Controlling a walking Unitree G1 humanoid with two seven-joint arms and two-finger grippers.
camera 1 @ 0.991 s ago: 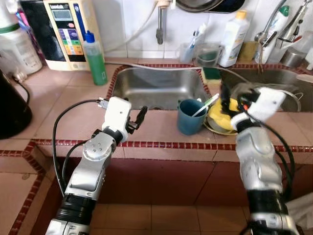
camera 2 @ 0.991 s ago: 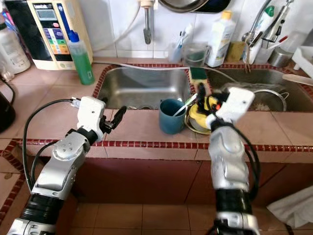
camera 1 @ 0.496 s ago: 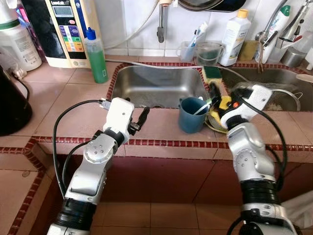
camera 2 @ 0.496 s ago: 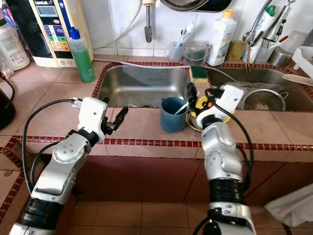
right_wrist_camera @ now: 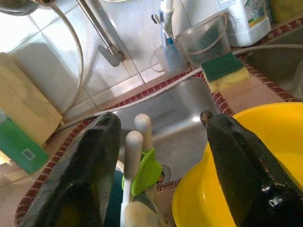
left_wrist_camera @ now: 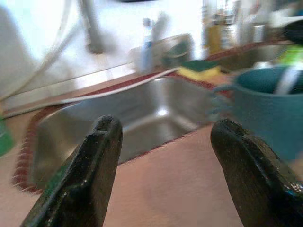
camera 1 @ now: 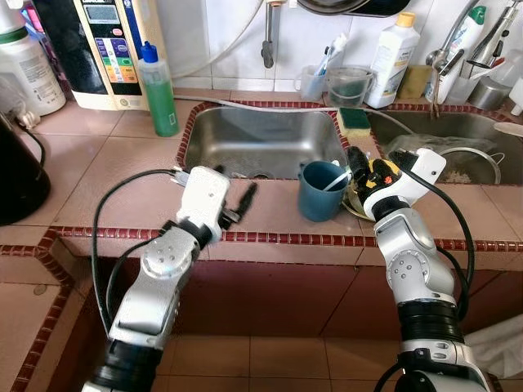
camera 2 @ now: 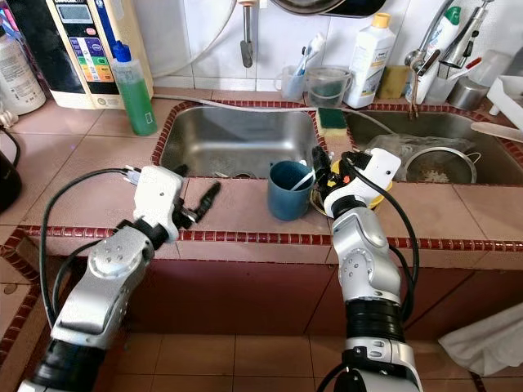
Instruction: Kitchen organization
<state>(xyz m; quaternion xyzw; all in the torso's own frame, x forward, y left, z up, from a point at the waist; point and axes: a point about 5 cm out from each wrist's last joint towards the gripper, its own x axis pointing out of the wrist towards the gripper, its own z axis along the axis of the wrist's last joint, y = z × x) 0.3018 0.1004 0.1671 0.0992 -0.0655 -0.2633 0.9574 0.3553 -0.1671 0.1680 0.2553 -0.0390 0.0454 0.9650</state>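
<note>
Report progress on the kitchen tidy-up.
Nothing looks put away yet: the blue cup with utensils and the yellow bowl sit on the counter edge. The right gripper hangs open over them, holding nothing. The left gripper is open nearby. Everything remains.

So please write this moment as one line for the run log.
left pincer: open, over tiled counter | right pincer: open, between dark blue plastic cup and yellow plastic bowl | holding: nothing

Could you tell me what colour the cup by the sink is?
The cup is dark teal blue, clearest in the right eye view.
</note>
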